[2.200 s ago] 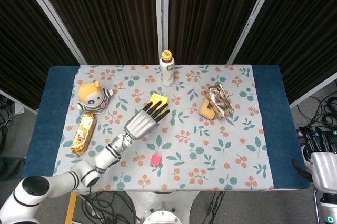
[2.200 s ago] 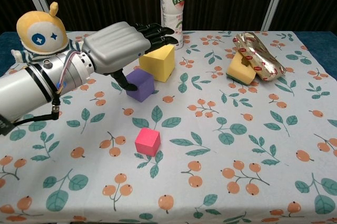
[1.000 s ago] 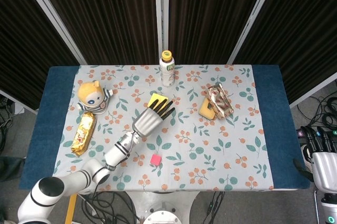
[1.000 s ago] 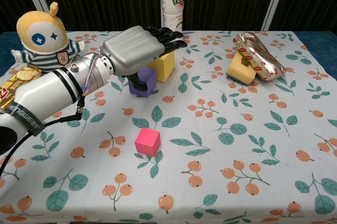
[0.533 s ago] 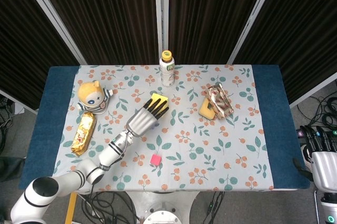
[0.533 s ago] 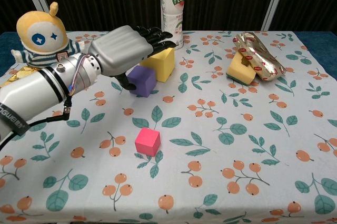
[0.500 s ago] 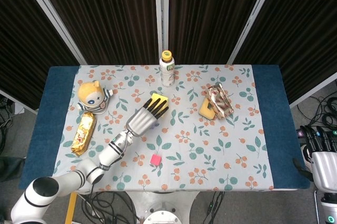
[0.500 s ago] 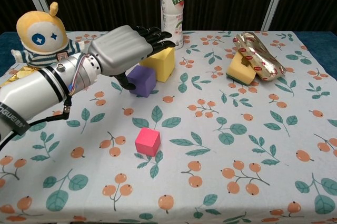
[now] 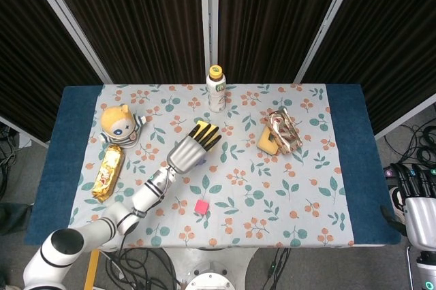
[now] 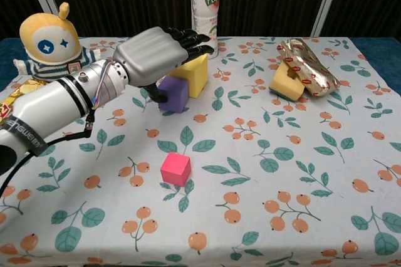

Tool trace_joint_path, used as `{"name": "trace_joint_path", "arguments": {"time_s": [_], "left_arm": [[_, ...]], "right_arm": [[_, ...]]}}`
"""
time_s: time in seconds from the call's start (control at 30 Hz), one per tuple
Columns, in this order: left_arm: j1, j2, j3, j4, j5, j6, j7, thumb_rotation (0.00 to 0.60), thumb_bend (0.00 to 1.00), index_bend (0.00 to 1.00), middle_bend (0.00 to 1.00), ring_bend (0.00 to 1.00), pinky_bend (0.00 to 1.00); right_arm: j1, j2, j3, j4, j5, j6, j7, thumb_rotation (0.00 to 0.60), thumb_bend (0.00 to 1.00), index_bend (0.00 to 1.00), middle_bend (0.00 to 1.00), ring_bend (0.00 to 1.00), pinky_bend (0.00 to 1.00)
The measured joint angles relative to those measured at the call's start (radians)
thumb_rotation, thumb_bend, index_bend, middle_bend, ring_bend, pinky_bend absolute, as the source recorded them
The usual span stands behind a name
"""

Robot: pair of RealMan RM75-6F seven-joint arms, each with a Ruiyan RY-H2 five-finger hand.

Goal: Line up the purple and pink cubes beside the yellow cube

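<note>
Purple cube (image 10: 173,96) upper centre-left of chest view, touching yellow cube (image 10: 192,74) front corner; looks small, light, rigid, probably foam or plastic, flat faces best taken on opposite sides. Left hand (image 10: 152,57) over it, thumb against cube's left face, dark fingers (image 10: 191,36) extended over yellow cube; real grip or mere touch — cannot tell. Pink cube (image 10: 175,169) lower centre, well apart, untouched. Right hand (image 9: 420,214) idle at lower right edge of head view, finger pose unclear. Bottle (image 10: 205,10) just behind cubes: tipping risk.
</note>
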Motion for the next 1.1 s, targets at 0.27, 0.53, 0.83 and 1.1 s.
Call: {"name": "trace_joint_path", "arguments": {"time_s": [0.27,0.53,0.83,1.1], "left_arm": [[-0.011,-0.007,-0.008,0.017,-0.010,-0.013,-0.001,0.600,0.00,0.05,0.00,0.00,0.19],[-0.012,-0.016,-0.007,0.044,-0.018,-0.022,-0.012,0.600,0.00,0.05,0.00,0.00,0.19],[-0.023,-0.037,-0.019,0.060,-0.034,-0.034,-0.021,0.600,0.00,0.05,0.00,0.00,0.19],[-0.020,-0.041,-0.018,0.066,-0.041,-0.038,-0.020,0.600,0.00,0.05,0.00,0.00,0.19]], "right_arm": [[-0.002,0.002,0.001,-0.002,0.001,0.002,-0.003,0.600,0.16,0.06,0.09,0.00,0.12],[-0.001,0.002,0.001,-0.006,0.000,0.000,-0.009,0.600,0.16,0.06,0.09,0.00,0.12],[-0.004,0.003,0.001,-0.012,0.001,0.003,-0.017,0.600,0.16,0.06,0.09,0.00,0.12],[-0.006,0.003,0.001,-0.013,0.000,0.004,-0.017,0.600,0.16,0.06,0.09,0.00,0.12]]}}
